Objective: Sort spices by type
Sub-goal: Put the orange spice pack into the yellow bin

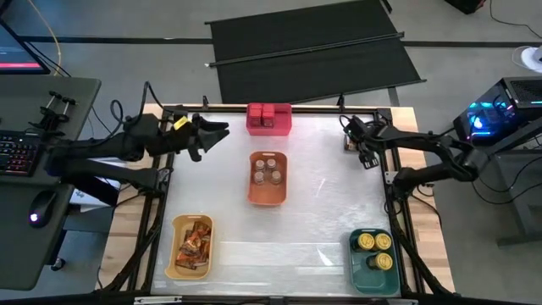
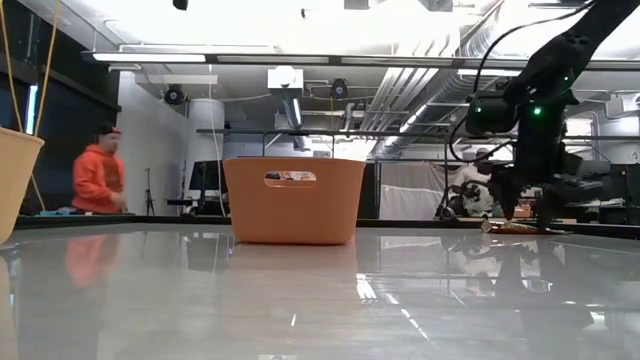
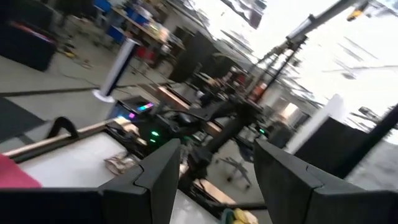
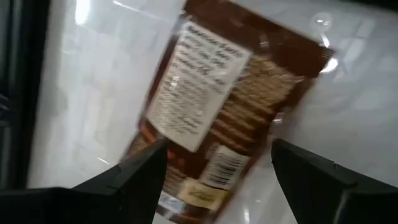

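Glossy white sheeting covers the desk [image 1: 322, 212], and a person in an orange hoodie [image 2: 98, 175] stands in the room behind it. At the far right corner the right pincer [image 1: 349, 135] hangs over a brown printed packet [image 4: 217, 112] lying flat on the desk, its fingers [image 4: 134, 177] spread apart on either side of it. The left pincer [image 1: 216, 131] hovers near the far left corner, fingers apart and holding nothing. A red bin of red boxes [image 1: 268, 117] sits at the far edge, an orange bin with 4 small jars [image 1: 268, 172] mid-desk, a yellow bin of packets [image 1: 192, 244] near the front left corner, and a green bin with 3 yellow-topped tins [image 1: 374, 248] at the front right corner.
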Tool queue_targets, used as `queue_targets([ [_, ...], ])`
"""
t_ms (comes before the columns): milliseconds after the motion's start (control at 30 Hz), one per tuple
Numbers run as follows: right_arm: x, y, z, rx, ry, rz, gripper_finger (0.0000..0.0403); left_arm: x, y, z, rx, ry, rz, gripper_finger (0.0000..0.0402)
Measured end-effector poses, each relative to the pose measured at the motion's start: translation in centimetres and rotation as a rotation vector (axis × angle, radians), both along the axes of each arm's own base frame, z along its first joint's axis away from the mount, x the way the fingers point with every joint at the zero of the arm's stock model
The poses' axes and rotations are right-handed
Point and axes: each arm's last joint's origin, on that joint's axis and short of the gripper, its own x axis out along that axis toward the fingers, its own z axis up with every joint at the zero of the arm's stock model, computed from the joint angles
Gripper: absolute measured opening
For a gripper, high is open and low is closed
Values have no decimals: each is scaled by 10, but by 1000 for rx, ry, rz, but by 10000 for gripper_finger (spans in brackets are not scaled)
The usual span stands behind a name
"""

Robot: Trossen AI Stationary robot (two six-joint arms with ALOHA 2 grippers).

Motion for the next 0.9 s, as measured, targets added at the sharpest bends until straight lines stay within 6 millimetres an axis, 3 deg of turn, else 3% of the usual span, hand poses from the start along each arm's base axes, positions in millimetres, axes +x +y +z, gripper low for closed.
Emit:
queue_targets([
  [300, 4, -6, -1, -72, -17, -55, 281, 0, 4, -2, 4, 20, -133, 188],
  [600, 9, -10, -19, -9, 40, -53, 274, -1, 11, -9, -34, 89, -143, 188],
  [733, 9, -9, -20, 24, 63, -35, 221, -1, 12, -11, -40, 102, -138, 188],
  [900, 10, -7, -19, 82, 107, 94, 77, -1, 13, -10, -37, 93, -132, 188],
])
